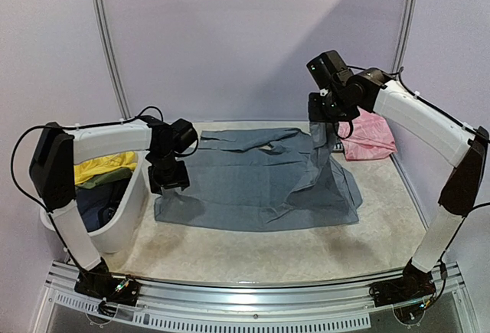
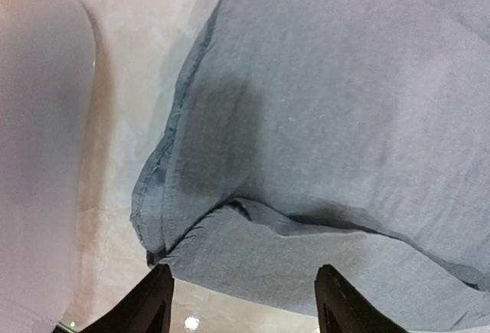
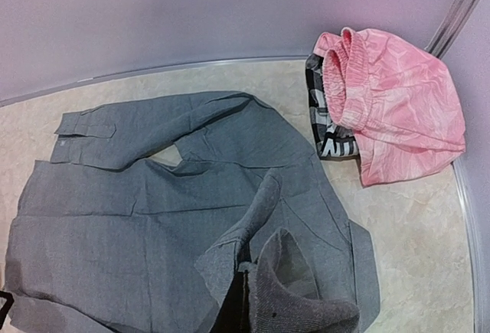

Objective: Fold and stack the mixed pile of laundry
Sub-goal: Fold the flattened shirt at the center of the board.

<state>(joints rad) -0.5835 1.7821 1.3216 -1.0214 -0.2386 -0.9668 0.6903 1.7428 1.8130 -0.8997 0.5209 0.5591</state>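
Bench (image 1: 230,253): pale beige marbled surface filling the middle of the top view, with a metal rail (image 1: 253,291) along its near edge at the bottom.
Grey shirt (image 1: 253,184): spread over the bench centre, mostly flat and creased. A sleeve runs along its upper edge, and its right part rises off the surface in a peak.
Pink piece (image 1: 371,138): folded, at the upper right of the top view, just beside the shirt's right edge.
Black-and-white item (image 3: 325,130): tucked partly under the pink piece's left side.
White tub (image 1: 126,210): stands at the bench's left edge, near the shirt's left hem, with a strip of bare bench between them.
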